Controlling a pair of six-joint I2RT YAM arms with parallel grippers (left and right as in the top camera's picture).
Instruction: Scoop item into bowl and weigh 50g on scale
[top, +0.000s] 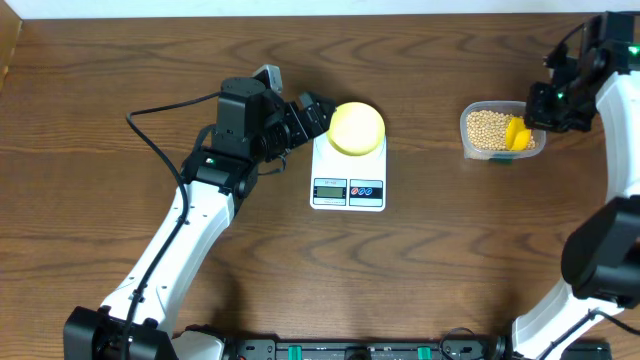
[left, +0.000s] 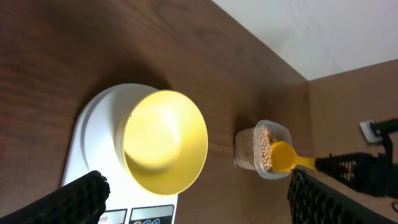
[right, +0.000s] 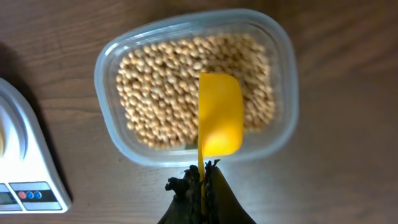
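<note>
1. About midway across the tabletop (top: 450, 260), the left pincer (top: 318, 115) hangs just beside the bowl's (top: 356, 128) left rim. Its jaws are spread wide and grip nothing. From the left wrist, its two dark fingers (left: 81, 199) sit in the lower corners of the picture, with the bowl beyond them.
2. The bowl stands on the far end of the scale (top: 348, 165), away from the display. Overhead it reads as a flat yellow disc; only the left wrist view shows its smooth yellow inside. Only the overhead view shows the whole display and all three buttons, and the digits are too small to read.
3. Between the scale and the container (top: 466, 140) runs a strip of bare wood. The front half of the tabletop is open too.
4. The container lies well to the right of the scale and holds the beans (top: 487, 127). The right wrist view shows them as separate beans, with a corner of the scale at its left edge.
5. The scoop (top: 518, 133) has its cup over the beans at the container's right side. Whether the cup touches them I cannot tell.
6. The right pincer (top: 540, 108) is clamped tight on the scoop's handle, just outside the container's rim. It is near the tabletop's back right edge.
</note>
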